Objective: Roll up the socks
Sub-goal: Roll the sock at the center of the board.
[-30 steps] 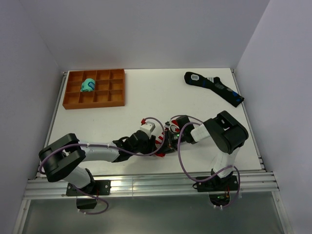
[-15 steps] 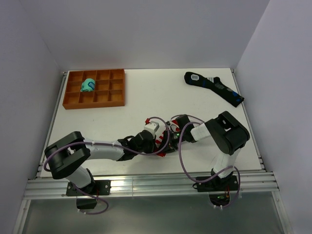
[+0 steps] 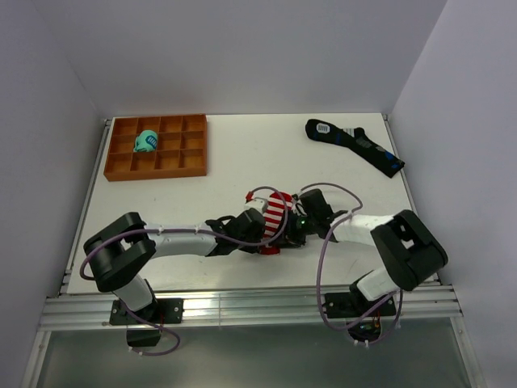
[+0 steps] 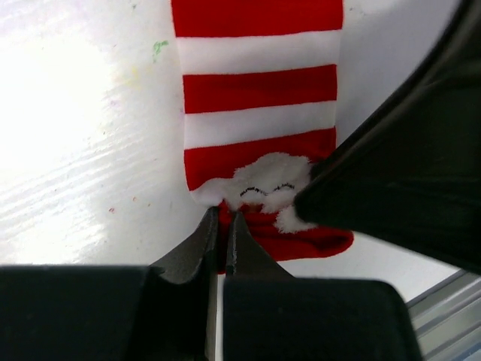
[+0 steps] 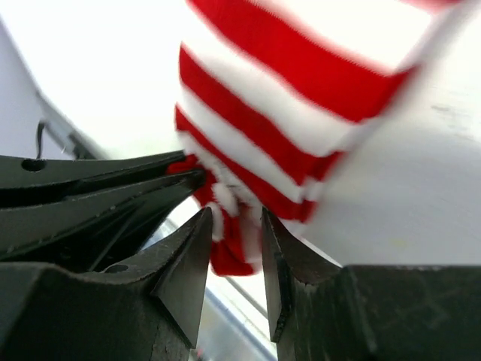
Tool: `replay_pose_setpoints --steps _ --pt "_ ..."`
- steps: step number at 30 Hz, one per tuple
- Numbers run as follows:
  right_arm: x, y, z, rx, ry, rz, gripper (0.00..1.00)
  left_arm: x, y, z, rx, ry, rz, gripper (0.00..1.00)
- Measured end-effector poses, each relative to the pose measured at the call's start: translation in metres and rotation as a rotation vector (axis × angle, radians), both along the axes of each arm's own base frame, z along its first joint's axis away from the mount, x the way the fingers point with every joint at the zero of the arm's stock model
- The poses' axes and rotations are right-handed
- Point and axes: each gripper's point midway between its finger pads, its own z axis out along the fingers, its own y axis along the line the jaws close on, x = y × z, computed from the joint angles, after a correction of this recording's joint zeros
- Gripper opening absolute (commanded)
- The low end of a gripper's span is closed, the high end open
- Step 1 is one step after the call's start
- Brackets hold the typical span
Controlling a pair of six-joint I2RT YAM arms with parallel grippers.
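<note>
The socks (image 3: 277,212) are red and white striped and lie near the table's front, between my two grippers. My left gripper (image 3: 260,233) reaches in from the left. In the left wrist view the left gripper (image 4: 222,219) is shut on the socks' (image 4: 259,98) red cuff, just below the white fluffy mark. My right gripper (image 3: 292,233) comes in from the right. In the right wrist view the right gripper (image 5: 234,218) is open, with the red cuff of the socks (image 5: 278,113) hanging loose between its fingers. The left gripper's fingers (image 5: 98,188) lie close on the left of that view.
An orange compartment tray (image 3: 174,170) stands at the back left with a teal sock bundle (image 3: 146,141) in it. A long black sock (image 3: 355,144) lies at the back right. The table's metal front rail (image 3: 242,303) runs just behind the arm bases.
The left gripper shut on the socks' cuff. The right gripper's jaws opened, and its arm swung out to the right. The striped socks now show stretched between the grippers.
</note>
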Motion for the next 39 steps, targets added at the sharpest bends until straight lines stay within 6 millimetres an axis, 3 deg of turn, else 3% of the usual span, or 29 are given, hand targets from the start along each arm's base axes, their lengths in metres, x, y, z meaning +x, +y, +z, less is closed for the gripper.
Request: replay_pose_setpoints --steps 6,12,18,21,24,33,39 --pt "0.006 -0.017 0.005 -0.022 -0.161 -0.079 0.40 -0.003 0.016 -0.001 0.024 0.082 0.031 0.00" --pt "0.017 -0.017 0.029 0.026 -0.356 -0.106 0.35 -0.002 0.035 -0.003 0.032 0.186 0.051 0.00" --pt "0.008 0.016 0.065 0.085 -0.581 -0.016 0.40 -0.008 0.041 -0.004 0.057 0.227 0.049 0.00" --pt "-0.004 0.034 0.071 0.111 -0.636 0.040 0.44 -0.011 0.041 -0.004 0.057 0.244 0.040 0.00" --pt "-0.006 0.045 0.069 0.113 -0.667 0.060 0.45 -0.014 0.041 -0.004 0.056 0.258 0.032 0.00" --pt "-0.021 0.065 0.034 0.046 -0.661 0.128 0.42 -0.020 0.042 -0.005 0.060 0.294 0.021 0.00" --pt "-0.022 0.066 0.033 0.029 -0.679 0.119 0.42 -0.019 0.041 -0.005 0.067 0.312 0.023 0.00"
